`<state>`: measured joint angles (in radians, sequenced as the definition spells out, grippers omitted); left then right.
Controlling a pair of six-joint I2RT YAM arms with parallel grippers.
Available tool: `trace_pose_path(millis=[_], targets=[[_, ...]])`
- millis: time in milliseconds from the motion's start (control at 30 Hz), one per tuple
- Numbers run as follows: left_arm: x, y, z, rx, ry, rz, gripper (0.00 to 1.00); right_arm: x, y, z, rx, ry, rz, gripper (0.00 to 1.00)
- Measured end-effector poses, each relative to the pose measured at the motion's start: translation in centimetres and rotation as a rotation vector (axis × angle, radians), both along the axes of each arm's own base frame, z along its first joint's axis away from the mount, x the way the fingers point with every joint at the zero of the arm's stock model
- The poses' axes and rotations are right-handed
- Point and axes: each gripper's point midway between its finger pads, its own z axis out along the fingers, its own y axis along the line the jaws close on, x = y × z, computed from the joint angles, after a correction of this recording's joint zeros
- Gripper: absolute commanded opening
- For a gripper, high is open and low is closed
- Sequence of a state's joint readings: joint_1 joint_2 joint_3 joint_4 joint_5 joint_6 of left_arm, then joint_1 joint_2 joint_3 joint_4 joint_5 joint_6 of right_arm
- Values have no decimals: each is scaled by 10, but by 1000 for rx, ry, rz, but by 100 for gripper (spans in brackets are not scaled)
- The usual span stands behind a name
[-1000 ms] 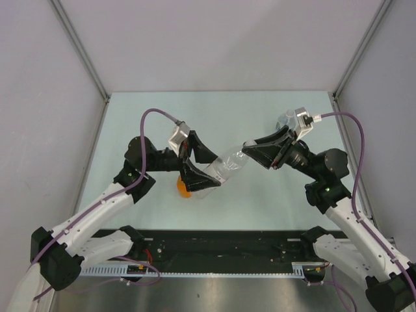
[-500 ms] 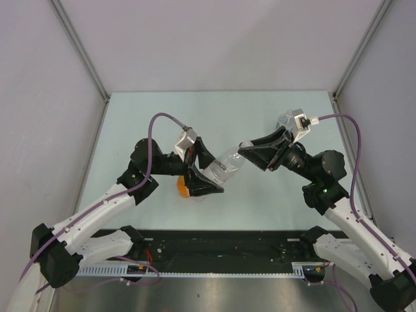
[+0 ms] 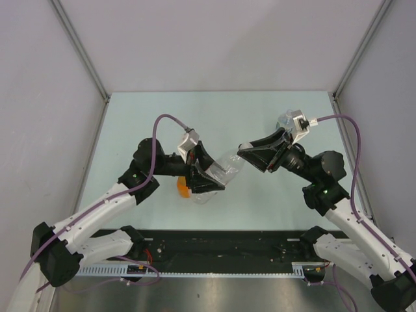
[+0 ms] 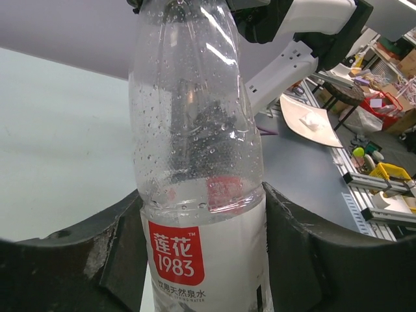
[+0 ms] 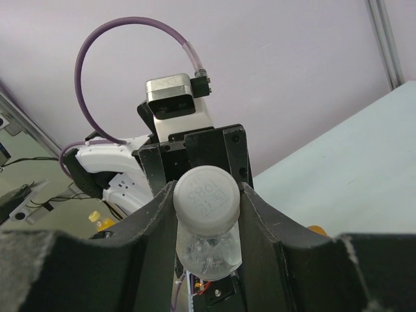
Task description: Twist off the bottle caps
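Subject: the red-label bottle, clear plastic with a red-and-white label band, is held off the counter and tilted, spanning the gap between the two arms.

Left tool: its jaws are closed around the labelled lower body of the red-label bottle, one jaw pressed against each side of the label. It has nothing else in its grip.

Right tool: this is at the neck end of the red-label bottle. Its jaws are closed narrowly on the white cap, touching it on both sides. The cap appears fully seated on the neck.

Other items: an orange bottle stands on the counter just beside and below the base end of the red-label bottle, partly hidden by the left tool.

Handling assessment: droplets line the inner wall and no standing water is visible, so the red-label bottle is probably near-empty and light. The wall looks thin and is likely to buckle or spin under a hard squeeze, and the glossy label may slip. The labelled band is the stiffer place to hold the body. The cap is small and rigid, and is best gripped by its side wall.

Risk: as the cap is turned, the body may rotate within the left tool.
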<state>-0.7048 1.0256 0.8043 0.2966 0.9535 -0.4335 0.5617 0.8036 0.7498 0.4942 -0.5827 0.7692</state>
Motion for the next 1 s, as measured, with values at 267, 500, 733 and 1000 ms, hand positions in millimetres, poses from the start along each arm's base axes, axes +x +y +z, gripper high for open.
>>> trace_pose_path(millis=[267,500,733,1000], targets=[[3,0,-9,29,-12,18,22,1,-7,9,-9,12,-59,76],[18,0,-15,72,-36,101,0,2,-32,47,15,-18,-215,78],[30,-1,-8,100,-164,274,0,14,-55,51,20,35,-376,76],[46,-1,-11,172,-317,503,0,30,-41,14,-66,170,-421,74]])
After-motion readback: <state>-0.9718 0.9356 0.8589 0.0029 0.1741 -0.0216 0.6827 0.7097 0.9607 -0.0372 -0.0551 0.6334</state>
